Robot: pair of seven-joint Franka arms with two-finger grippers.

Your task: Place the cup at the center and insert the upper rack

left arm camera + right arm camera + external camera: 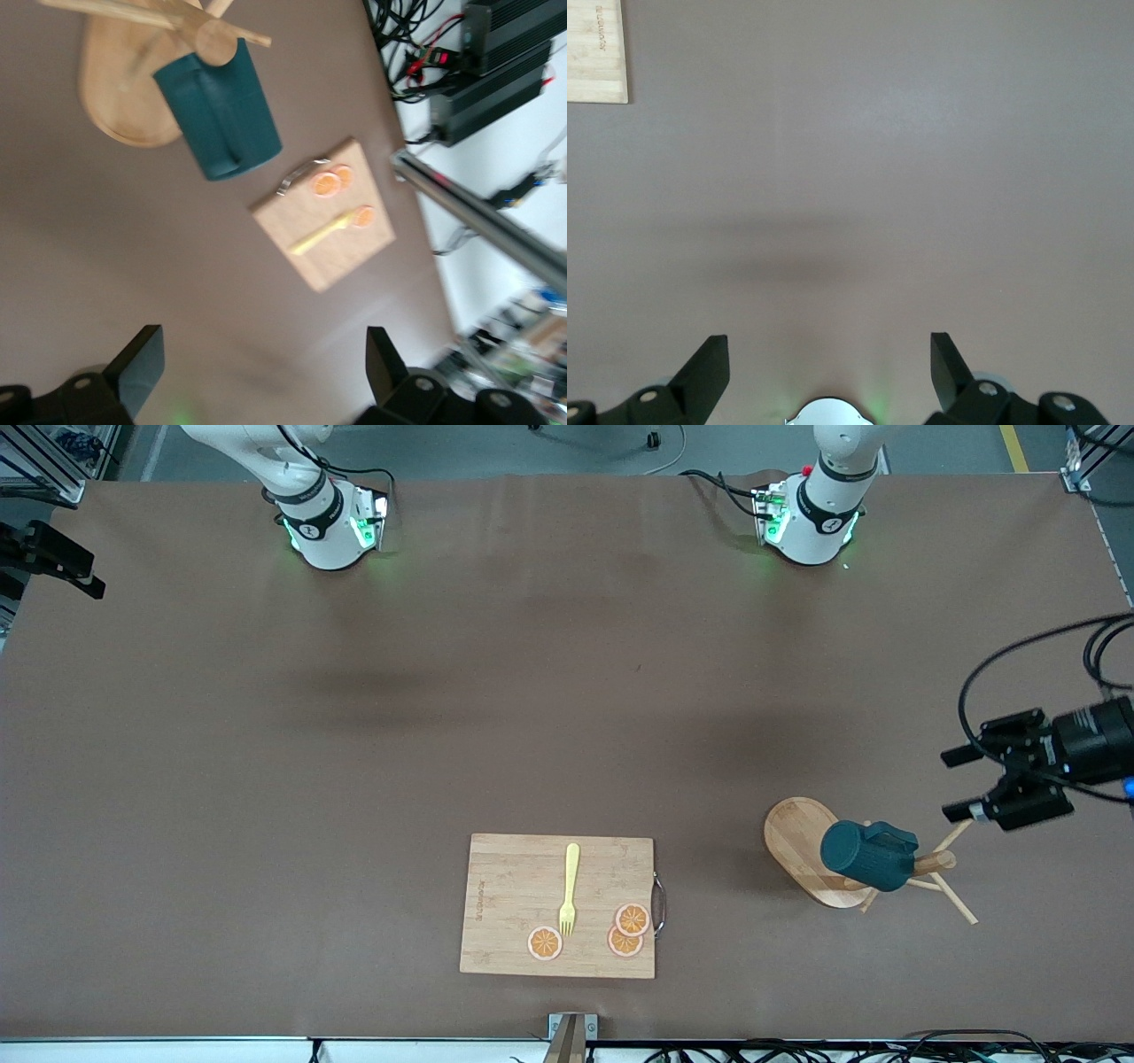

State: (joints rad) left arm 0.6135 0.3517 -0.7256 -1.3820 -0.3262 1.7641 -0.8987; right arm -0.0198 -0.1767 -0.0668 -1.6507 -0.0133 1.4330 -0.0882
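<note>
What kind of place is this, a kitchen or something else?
Most likely a robotics lab staged with kitchenware. Two robot arm bases stand bolted on a brown table, electronics boxes and cables lie beside it, and only a cutting board and mug tree suggest a kitchen.

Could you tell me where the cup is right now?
In the front view, the cup hangs on the upper rack, toward the left arm's end of the table, beside the cutting board.

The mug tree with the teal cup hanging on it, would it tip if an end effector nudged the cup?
Probably. The mug tree carries the cup high on one peg, off-centre. Its oval base looks broad, though, so a gentle push may only slide it.
</note>
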